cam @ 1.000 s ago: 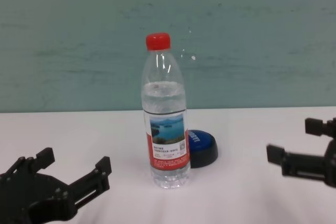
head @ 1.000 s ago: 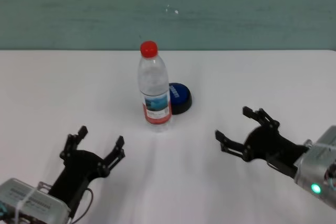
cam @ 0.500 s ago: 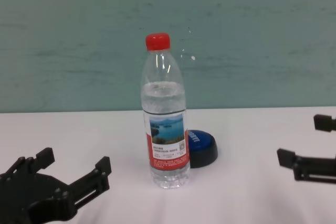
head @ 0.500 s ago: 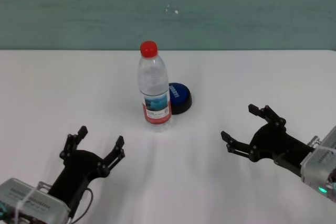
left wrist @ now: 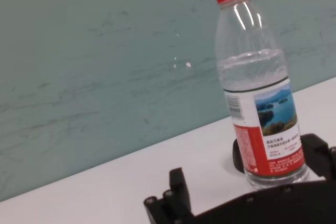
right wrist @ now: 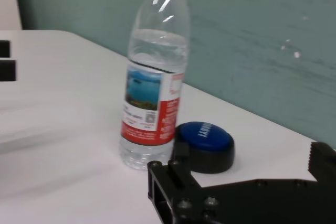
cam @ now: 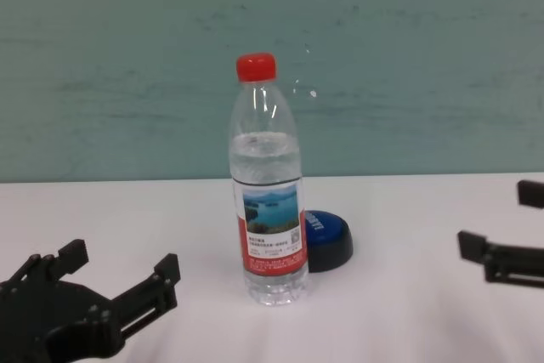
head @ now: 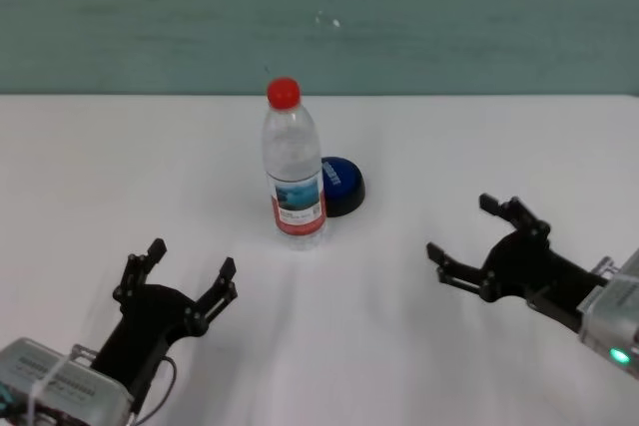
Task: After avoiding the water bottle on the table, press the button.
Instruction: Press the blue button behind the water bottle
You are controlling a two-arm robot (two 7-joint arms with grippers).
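Step, as judged: approach not begun, button unpressed. Water bottle (head: 295, 165) upright mid-bench (head: 479, 147); button (head: 342, 185) touching bottle at its 2 o'clock, half hidden. Right hand (head: 486, 243) at 4 o'clock of bottle, spread wide, empty. Left hand (head: 188, 271) at 7 o'clock, wide, empty, idle. Next move: right hand arcs around bottle's far-right side, descends on dome. Count: one bottle, one button, two hands.

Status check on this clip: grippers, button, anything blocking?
Left gripper open, parked near left. Right gripper open, empty, near right. Button unpressed, on the table. Bottle upright right in front of it, blocking only the left gripper's straight path.
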